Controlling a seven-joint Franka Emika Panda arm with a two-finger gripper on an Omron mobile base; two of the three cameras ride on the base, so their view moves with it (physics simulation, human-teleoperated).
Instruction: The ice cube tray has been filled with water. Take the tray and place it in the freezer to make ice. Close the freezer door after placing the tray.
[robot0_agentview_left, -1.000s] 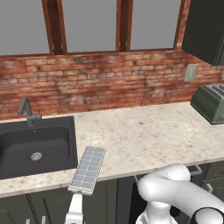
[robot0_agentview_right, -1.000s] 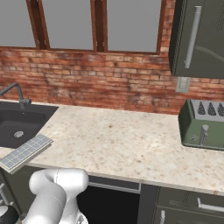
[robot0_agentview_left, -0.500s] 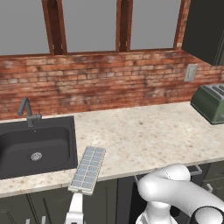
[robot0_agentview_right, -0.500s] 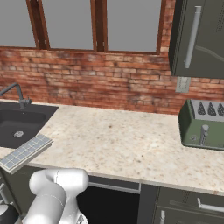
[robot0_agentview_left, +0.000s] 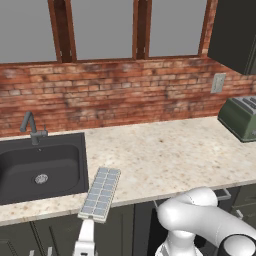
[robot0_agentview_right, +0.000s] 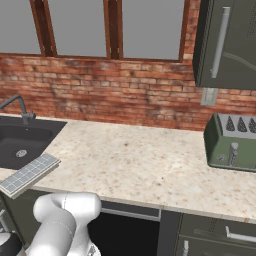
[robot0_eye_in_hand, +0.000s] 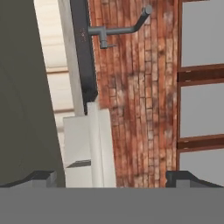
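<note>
1. Lying flat on the speckled counter (robot0_agentview_left: 165, 155), the ice cube tray (robot0_agentview_left: 100, 193) sat just right of the black sink (robot0_agentview_left: 40, 170), its near end jutting past the counter's front edge.
2. Gripper (robot0_eye_in_hand: 111, 177) jaws stood wide apart with nothing between them; in the hand view the camera was rolled sideways, with the tray's edge close ahead of the tips.
3. Tray looked thin, stiff and light, probably hard plastic; two rows of small square cells, pale grey-white.
4. Holding water, it likely needed level carrying; tilt would spill.
5. Best hold was probably the overhanging short end or across the narrow width; walls looked smooth and could slip.
6. Counter was matte stone-look; wall was rough red brick (robot0_agentview_right: 125, 95); faucet (robot0_agentview_left: 30, 127) grey metal; toaster (robot0_agentview_right: 232, 145) glossy dark green.
</note>
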